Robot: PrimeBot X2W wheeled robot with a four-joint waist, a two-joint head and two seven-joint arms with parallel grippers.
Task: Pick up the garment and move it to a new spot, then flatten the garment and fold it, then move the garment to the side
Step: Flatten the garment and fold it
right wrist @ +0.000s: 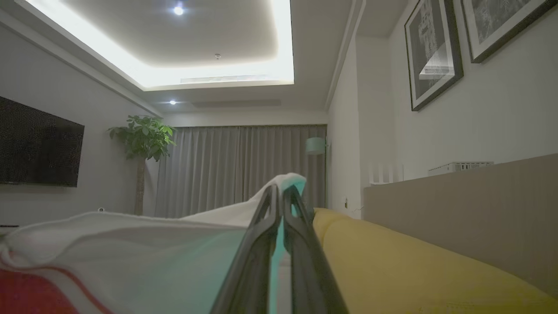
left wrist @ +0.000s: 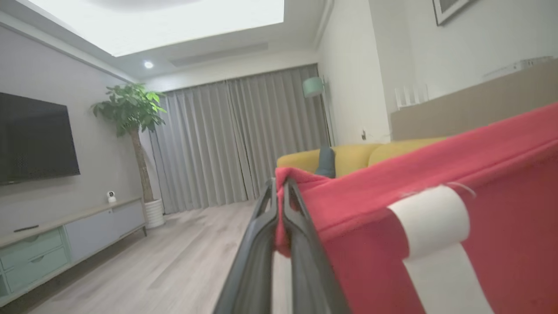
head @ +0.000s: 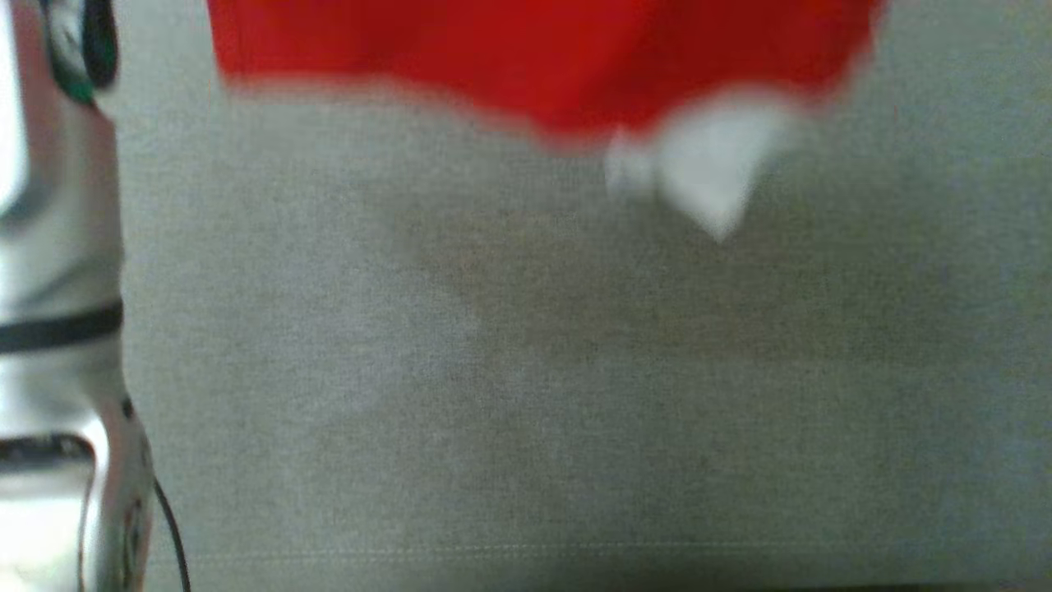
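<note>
L wrist view: left gripper at btm centre, its two dark fingers pressed together and pinching a bunched red corner of the garment. The cloth runs from the tips out to the right edge of frame as a taut red band, with a white stripe at lower right.

R wrist view: right gripper at btm centre, fingers closed and nipping a white edge of the garment that peaks just over the tips. The cloth slopes down to lower left, white first, then red at the corner.

Head view (v. blurry): garment is across the top of frame. White tag hangs off its lower edge, right of centre. Below is a grey woven surface carrying a soft shadow. Pale forearm runs down the left edge.

Room, from the wrist views: TV at left, potted plant, grey curtains, low cabinet, wood floor, yellow sofa at lower right, framed pictures at upper right.
</note>
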